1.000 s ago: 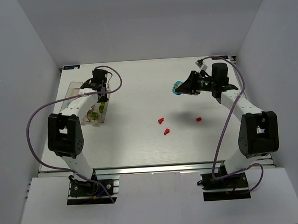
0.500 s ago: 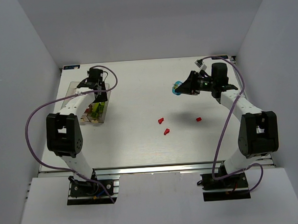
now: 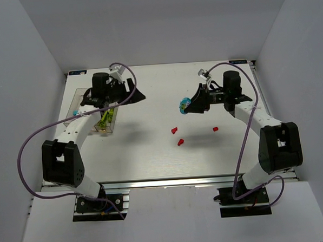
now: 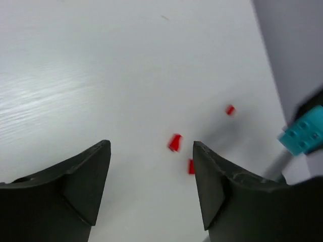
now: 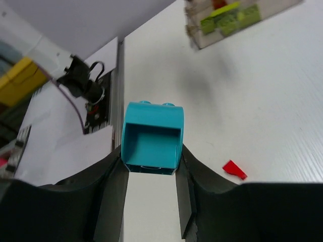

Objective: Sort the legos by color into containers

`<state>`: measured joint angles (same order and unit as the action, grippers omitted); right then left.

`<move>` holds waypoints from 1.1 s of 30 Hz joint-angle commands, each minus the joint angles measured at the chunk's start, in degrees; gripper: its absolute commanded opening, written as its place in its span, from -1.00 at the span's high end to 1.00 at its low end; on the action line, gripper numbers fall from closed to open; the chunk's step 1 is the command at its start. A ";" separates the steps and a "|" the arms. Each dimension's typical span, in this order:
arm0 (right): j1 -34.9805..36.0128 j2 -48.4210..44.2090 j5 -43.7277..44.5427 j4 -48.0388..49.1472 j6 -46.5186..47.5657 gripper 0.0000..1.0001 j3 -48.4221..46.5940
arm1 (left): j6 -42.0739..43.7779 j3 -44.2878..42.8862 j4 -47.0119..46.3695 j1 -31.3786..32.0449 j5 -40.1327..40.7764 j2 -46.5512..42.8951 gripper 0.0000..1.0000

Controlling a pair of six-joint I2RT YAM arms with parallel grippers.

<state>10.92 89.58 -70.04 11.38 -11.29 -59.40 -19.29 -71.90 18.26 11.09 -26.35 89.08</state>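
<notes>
1. Containers (image 3: 81, 97): the clear bins sit at 9 o'clock on the table (image 3: 152, 159). In the top view the left arm crosses them, so their dividing walls and full contents are hard to make out. Only the lime green bricks (image 3: 106, 117) at the near end read clearly.
2. Right wrist view: the same bins are blurred and cut off by the top edge at 1 o'clock. Green pieces and a red speck show inside.
3. Left gripper (image 4: 151, 148): the jaws are spread apart with nothing between them. The left wrist view shows this. In the top view the gripper is only a dark wedge just beside the bins, toward 3 o'clock.
4. Right gripper (image 5: 151, 164): the fingers pinch the cyan brick (image 5: 151, 132), with its hollow underside toward the camera. In the top view the brick is a small spot at 1 o'clock from the table centre.
5. Red bits (image 3: 174, 130): three lie loose on the table. Two lie close together just off centre toward 5 o'clock, and one lies apart toward 3 o'clock. The left wrist view shows all three; the right wrist view shows one. Their shapes are too small to tell.
6. Surface: white with faint grain. Plain pale walls (image 3: 162, 23) enclose three sides.
</notes>
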 commanded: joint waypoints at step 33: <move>17.91 -10.13 25.83 -6.98 45.48 1.00 5.08 | -36.70 21.80 -54.65 13.60 -28.15 4.70 -0.96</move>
<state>27.97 79.59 -45.10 1.21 35.92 -53.34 -55.44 -50.09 -34.79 24.16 -55.40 93.97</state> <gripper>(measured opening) 0.432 0.976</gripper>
